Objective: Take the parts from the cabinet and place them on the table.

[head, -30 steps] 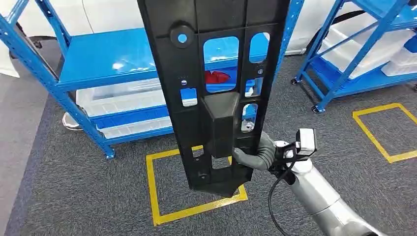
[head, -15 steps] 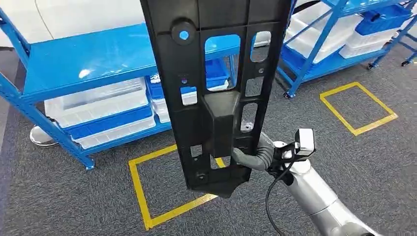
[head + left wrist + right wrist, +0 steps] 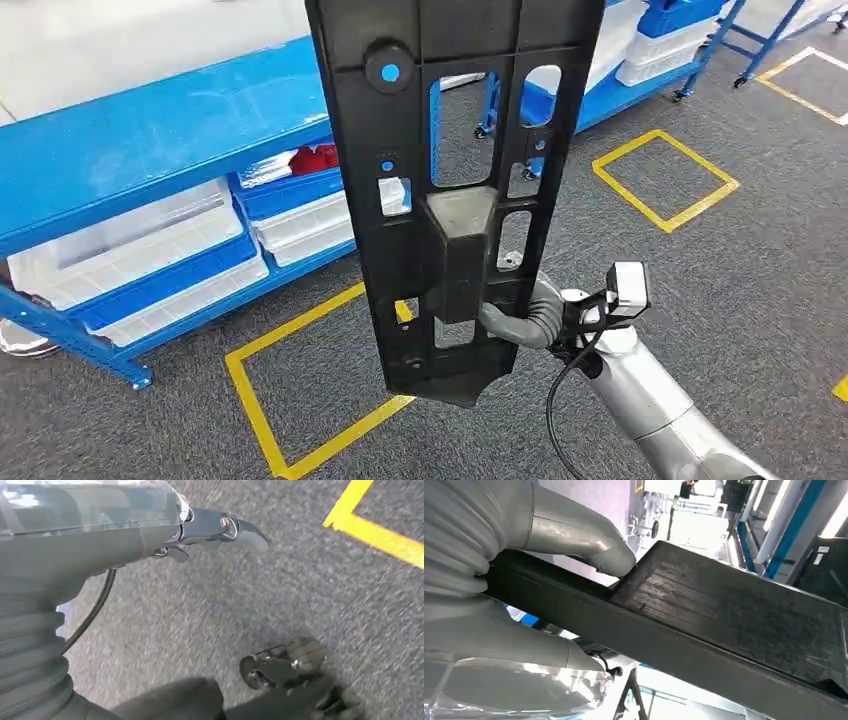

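From the head view, the right hand (image 3: 520,318) grasped the long black moulded plastic panel with cut-out windows (image 3: 450,180) near its lower end, upright, probably to clear the grey carpet floor (image 3: 740,290) while carrying. The right wrist view showed grey fingers (image 3: 574,535) clamped over the panel's edge. In the left wrist view, the left hand (image 3: 220,527) hung low and held nothing; whether its fingers were spread or curled, I could not tell
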Robot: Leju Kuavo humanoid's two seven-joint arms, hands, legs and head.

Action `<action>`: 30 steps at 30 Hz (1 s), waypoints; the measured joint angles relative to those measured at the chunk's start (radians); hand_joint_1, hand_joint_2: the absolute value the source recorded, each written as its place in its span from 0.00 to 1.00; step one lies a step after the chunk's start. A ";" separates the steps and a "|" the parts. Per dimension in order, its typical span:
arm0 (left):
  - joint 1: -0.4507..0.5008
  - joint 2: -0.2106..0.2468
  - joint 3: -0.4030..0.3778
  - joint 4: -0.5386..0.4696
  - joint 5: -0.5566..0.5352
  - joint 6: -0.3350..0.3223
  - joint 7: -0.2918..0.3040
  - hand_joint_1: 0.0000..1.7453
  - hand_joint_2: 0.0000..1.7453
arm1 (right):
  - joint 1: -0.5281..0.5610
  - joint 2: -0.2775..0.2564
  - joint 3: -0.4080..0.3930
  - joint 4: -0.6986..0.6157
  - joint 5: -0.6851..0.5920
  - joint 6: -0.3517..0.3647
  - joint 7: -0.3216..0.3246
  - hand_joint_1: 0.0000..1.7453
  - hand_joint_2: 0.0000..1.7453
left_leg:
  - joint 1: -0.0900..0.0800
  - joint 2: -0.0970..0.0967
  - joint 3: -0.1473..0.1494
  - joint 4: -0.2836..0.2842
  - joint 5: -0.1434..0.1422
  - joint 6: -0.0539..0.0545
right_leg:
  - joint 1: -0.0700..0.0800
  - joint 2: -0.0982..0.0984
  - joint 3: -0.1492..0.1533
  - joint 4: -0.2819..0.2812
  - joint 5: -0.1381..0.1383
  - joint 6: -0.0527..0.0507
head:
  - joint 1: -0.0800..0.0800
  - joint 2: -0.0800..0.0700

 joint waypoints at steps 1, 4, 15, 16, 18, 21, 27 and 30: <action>0.005 0.001 0.000 0.000 0.004 0.002 -0.001 0.00 1.00 | -0.001 -0.001 0.001 0.001 -0.003 0.003 0.000 1.00 1.00 | 0.007 -0.061 0.006 -0.014 -0.022 0.003 | 0.002 0.009 -0.008 0.007 0.000 0.006 | 0.000 0.000; 0.023 0.002 0.015 0.000 0.048 0.017 -0.010 0.00 1.00 | -0.001 -0.002 0.013 0.005 -0.010 0.025 0.001 1.00 1.00 | -0.003 -0.028 0.006 -0.018 -0.015 0.019 | -0.011 0.048 -0.022 0.004 0.010 0.032 | 0.000 0.000; 0.045 -0.005 0.057 0.000 0.061 0.023 -0.019 0.00 1.00 | 0.016 0.003 0.031 -0.004 -0.010 0.029 0.013 1.00 1.00 | 0.004 0.108 0.025 -0.042 -0.009 0.028 | -0.025 -0.111 -0.020 0.041 0.011 0.060 | 0.000 0.000; 0.044 -0.005 0.057 0.000 0.058 0.023 -0.018 0.00 1.00 | 0.016 0.003 0.031 -0.008 -0.010 0.027 0.013 1.00 1.00 | -0.004 0.115 0.027 -0.041 -0.012 0.021 | -0.009 -0.159 -0.001 -0.002 -0.010 0.051 | 0.000 0.000; 0.043 -0.006 0.057 0.000 0.047 0.022 -0.016 0.00 1.00 | 0.023 0.003 0.030 -0.020 -0.011 0.018 0.014 1.00 1.00 | -0.005 0.129 0.030 -0.042 -0.016 0.007 | -0.006 -0.131 -0.006 -0.002 -0.004 0.031 | 0.000 0.000; 0.039 -0.007 0.055 0.000 0.034 0.016 -0.006 0.00 1.00 | 0.053 0.003 0.018 -0.040 -0.011 0.009 0.015 1.00 1.00 | 0.002 0.144 0.035 -0.040 -0.027 -0.014 | -0.013 -0.098 -0.004 -0.011 0.003 0.007 | 0.000 0.000; 0.032 -0.008 0.054 0.000 0.028 0.013 -0.003 0.00 1.00 | 0.089 -0.010 0.014 -0.059 -0.010 -0.003 0.014 1.00 1.00 | -0.005 0.068 -0.105 0.274 -0.163 -0.011 | 0.001 -0.035 -0.001 -0.012 0.003 -0.012 | 0.000 0.000; 0.034 -0.008 0.052 0.000 0.021 0.012 0.002 0.00 1.00 | 0.102 -0.010 0.011 -0.071 -0.009 -0.007 0.013 1.00 1.00 | -0.009 0.041 -0.010 0.063 -0.036 0.012 | 0.007 0.010 0.004 -0.011 0.003 -0.011 | 0.000 0.000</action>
